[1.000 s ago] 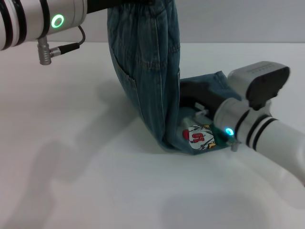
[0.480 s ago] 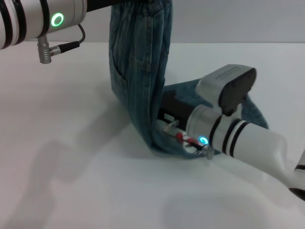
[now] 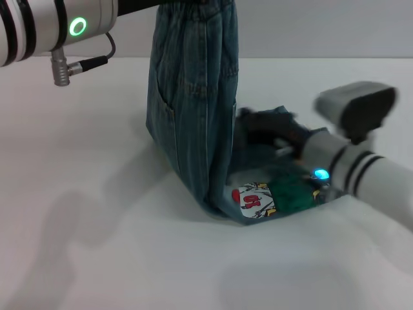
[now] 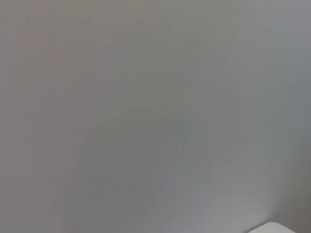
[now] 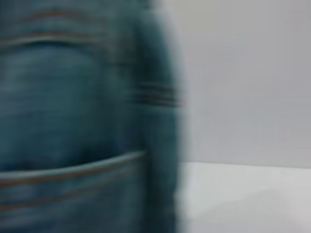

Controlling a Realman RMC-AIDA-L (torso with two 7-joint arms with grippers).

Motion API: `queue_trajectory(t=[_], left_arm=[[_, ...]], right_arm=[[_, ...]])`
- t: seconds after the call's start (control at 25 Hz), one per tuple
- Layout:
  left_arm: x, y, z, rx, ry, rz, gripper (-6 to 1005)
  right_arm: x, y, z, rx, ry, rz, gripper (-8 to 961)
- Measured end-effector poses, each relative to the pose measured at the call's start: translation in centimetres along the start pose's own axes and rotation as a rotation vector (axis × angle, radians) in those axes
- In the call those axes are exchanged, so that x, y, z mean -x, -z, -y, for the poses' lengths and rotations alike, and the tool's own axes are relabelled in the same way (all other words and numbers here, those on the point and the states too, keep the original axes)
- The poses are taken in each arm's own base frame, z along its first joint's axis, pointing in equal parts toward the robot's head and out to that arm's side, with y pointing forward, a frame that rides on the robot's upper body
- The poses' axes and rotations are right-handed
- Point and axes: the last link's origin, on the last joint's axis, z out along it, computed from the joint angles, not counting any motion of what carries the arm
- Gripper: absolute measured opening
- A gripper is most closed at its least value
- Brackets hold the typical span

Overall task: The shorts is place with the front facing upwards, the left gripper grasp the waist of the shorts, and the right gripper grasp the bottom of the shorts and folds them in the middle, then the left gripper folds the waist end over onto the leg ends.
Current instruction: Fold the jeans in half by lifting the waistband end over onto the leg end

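The blue denim shorts (image 3: 190, 110) hang upright from their waist, which my left gripper (image 3: 161, 4) holds at the top edge of the head view. Their leg ends (image 3: 258, 200) lie folded on the white table (image 3: 97, 194), showing a red-and-white printed patch (image 3: 253, 199). My right gripper (image 3: 258, 129) is a dark blur just right of the hanging cloth, above the leg ends. Whether it grips the denim does not show. The left half of the right wrist view is filled by denim with a pocket seam (image 5: 73, 165). The left wrist view shows only a grey wall.
The white table stretches to the left and front of the shorts, with arm shadows (image 3: 71, 213) on it. A grey wall (image 3: 322, 26) rises behind the table. The right forearm (image 3: 361, 174) crosses the table's right side.
My right arm swung left against the hanging shorts, then pulled back to the right and up. The printed patch on the leg ends shows again. The left arm stays raised.
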Motion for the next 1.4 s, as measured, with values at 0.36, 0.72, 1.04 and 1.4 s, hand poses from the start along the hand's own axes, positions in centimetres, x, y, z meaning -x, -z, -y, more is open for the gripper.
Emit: queue_trajectory(t=[0.36,0.72,1.04,1.4], left_arm=[[1.6,-1.4,-1.9,0.059,0.015,0.001,89],[6.9,-5.0,-7.3,0.192,0.049,-0.026,89],[11.0,-8.7,-7.3,0.196,0.025,0.042,89],[11.9,-7.8,-5.8,0.135,0.05,0.009,417]], right_arm=[[1.0,6.5,9.5,-0.3,-0.04,0.196,1],[-0.1,13.8,11.9,-0.454,-0.083,0.355,1],[-0.8,14.2,10.8,-0.431,-0.082,0.345,1],[-0.8,13.9,9.7,-0.378,-0.048,0.341,1]])
